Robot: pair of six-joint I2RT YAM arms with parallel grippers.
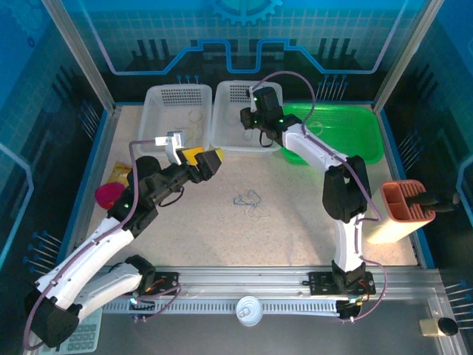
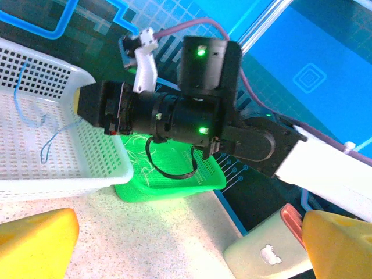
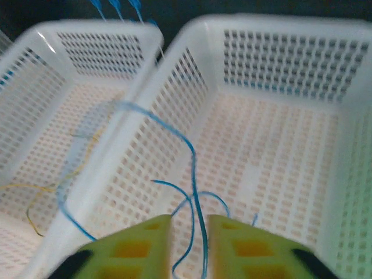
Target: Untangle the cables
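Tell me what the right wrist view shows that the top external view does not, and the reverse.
Right wrist view: a blue cable dangles in the air above the right white basket and runs down between the right gripper's parted fingers. Top external view: a small cable tangle on the table, the open left gripper, a green tray. Both: the two white baskets.

A thin blue cable (image 3: pixel 195 174) is hanging from the right gripper above the right one of two white baskets: it curves from the upper left of the right wrist view down to the bottom middle. A thin yellow cable (image 3: pixel 32 187) lies loosely curled in the left basket (image 3: pixel 87 52). In the top view, a small tangle of cables (image 1: pixel 249 200), bluish and pale, lies on the table (image 1: pixel 295 237) at the middle of the frame.
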